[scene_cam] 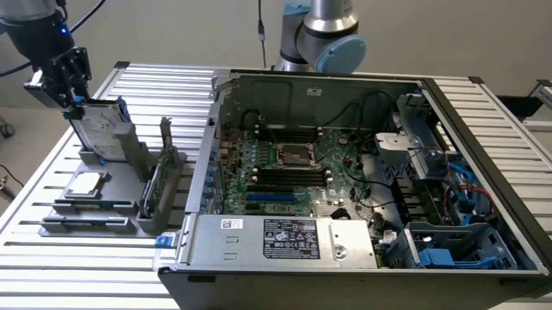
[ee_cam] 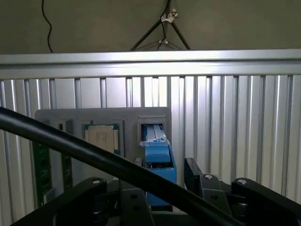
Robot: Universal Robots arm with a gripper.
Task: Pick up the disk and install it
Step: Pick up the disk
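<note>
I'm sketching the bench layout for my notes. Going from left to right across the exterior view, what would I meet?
disk, standing upright → green circuit card, standing on edge → power-supply box at the front of the open computer case → blue drive cage

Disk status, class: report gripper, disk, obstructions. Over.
Gripper open, straddling top of disk. It stands upright in grey rack, not lifted. Black cable passing beside gripper.
</note>
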